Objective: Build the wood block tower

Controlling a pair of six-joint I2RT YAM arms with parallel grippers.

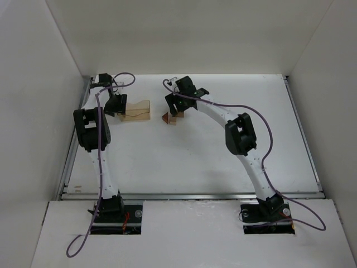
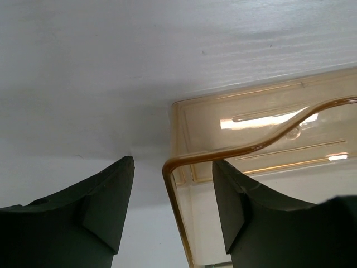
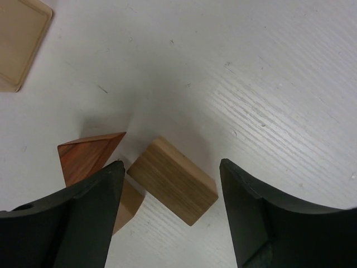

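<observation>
In the right wrist view a tan cuboid block [image 3: 173, 178] lies flat on the white table between the fingers of my open right gripper [image 3: 172, 164]. A reddish-brown triangular roof piece [image 3: 89, 155] lies just left of it. A second tan piece [image 3: 127, 204] is partly hidden behind my left finger. In the top view these blocks [image 1: 169, 118] sit under my right gripper [image 1: 173, 109]. My left gripper [image 2: 173, 163] is open, its fingers either side of the rim of an amber see-through tray [image 2: 262, 128].
The tray shows as a tan box [image 1: 137, 110] at the back left beside my left gripper [image 1: 116, 105], and its corner shows in the right wrist view [image 3: 19, 39]. White walls enclose the table [image 1: 218, 144] on three sides.
</observation>
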